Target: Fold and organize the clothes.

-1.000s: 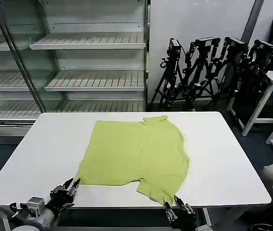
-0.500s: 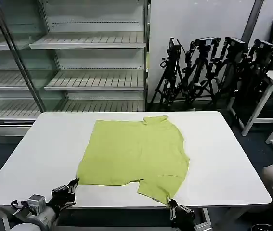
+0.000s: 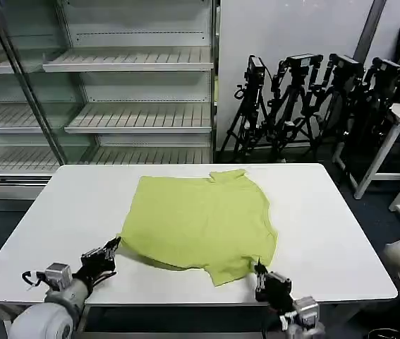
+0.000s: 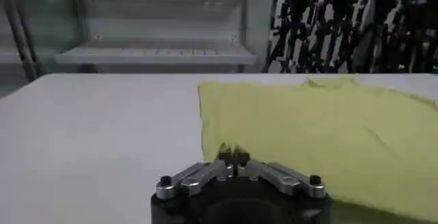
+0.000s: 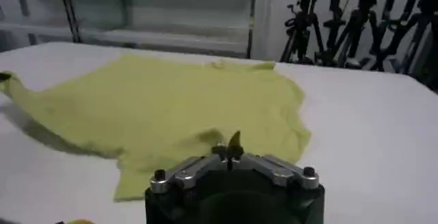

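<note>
The lime yellow-green T-shirt (image 3: pixel 203 222) lay spread near the middle of the white counter (image 3: pixel 326 233), its collar end toward three o'clock and its hem toward nine o'clock in the head view. The fabric was mostly flat, with the near edge raised and rumpled at both lower corners.

The left end effector (image 3: pixel 112 247) sat between eight and nine o'clock from the shirt's centre, at the shirt's near left corner. In the left wrist view its fingertips (image 4: pixel 233 155) were pressed together, clenched on the edge of the shirt (image 4: pixel 321 133), and the corner rose slightly off the counter there.

The right end effector (image 3: pixel 259 270) sat at about five o'clock from the shirt's centre, at the near right corner. In the right wrist view its fingers (image 5: pixel 233 148) met tip to tip, with a small peak of yellow-green cloth pinched between them, so it was grasping the shirt (image 5: pixel 178 105) as well.

Beyond the counter at twelve o'clock stood empty metal shelves (image 3: pixel 129 63), and at about one o'clock a row of black tripods (image 3: pixel 312 99).
</note>
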